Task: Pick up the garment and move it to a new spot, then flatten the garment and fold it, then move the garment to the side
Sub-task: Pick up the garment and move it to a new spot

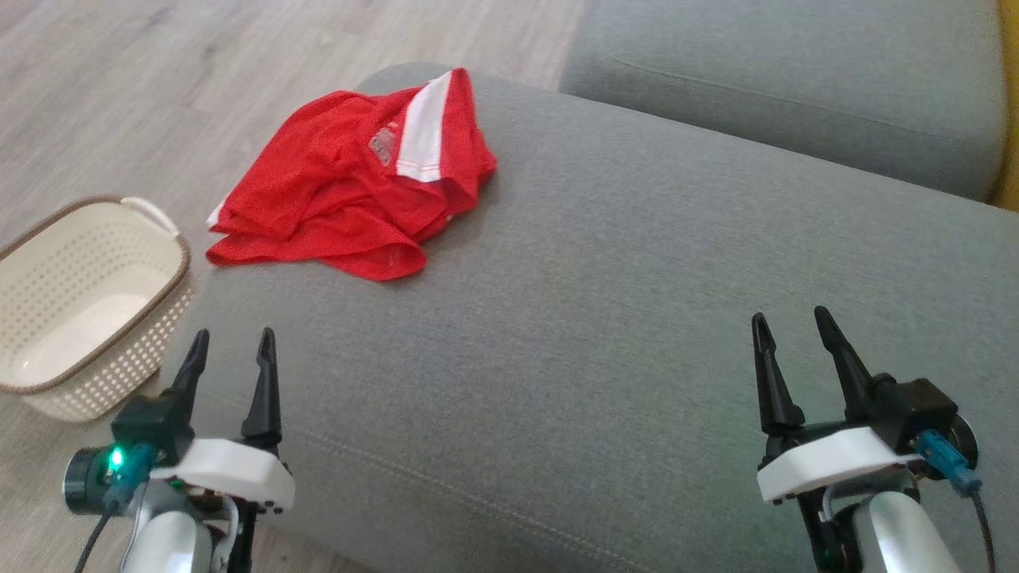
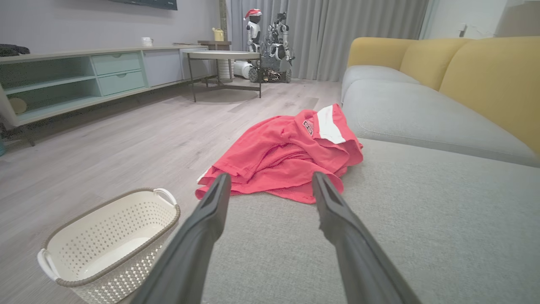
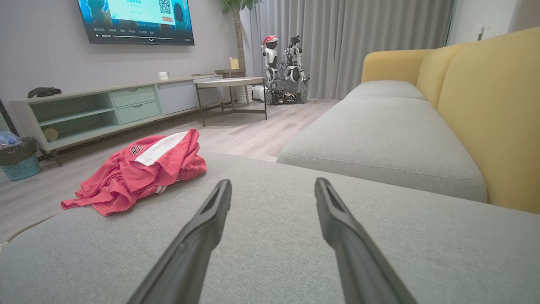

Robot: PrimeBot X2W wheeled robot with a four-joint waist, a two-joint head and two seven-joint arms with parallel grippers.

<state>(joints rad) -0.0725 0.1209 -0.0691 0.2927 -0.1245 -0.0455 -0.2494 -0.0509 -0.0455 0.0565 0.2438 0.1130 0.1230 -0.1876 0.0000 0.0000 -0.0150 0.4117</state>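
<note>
On the grey sofa cushion (image 1: pixel 621 318), at its far left edge, lies the crumpled red garment (image 1: pixel 334 199). My left gripper (image 1: pixel 231 341) and right gripper (image 1: pixel 792 320) stand wide and empty, well short of it. I'd reach left-handed and pinch a raised fold. Its long axis runs near-left to far-right, white band (image 1: pixel 422 127) farthest.

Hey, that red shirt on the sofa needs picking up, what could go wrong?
The shirt lies bunched at the cushion edge, partly overhanging; a shallow pinch might drag it onto the floor. Grabbing several layers would likely make flattening harder. The basket stands close beside the left fingers; reaching out could knock it.
</note>
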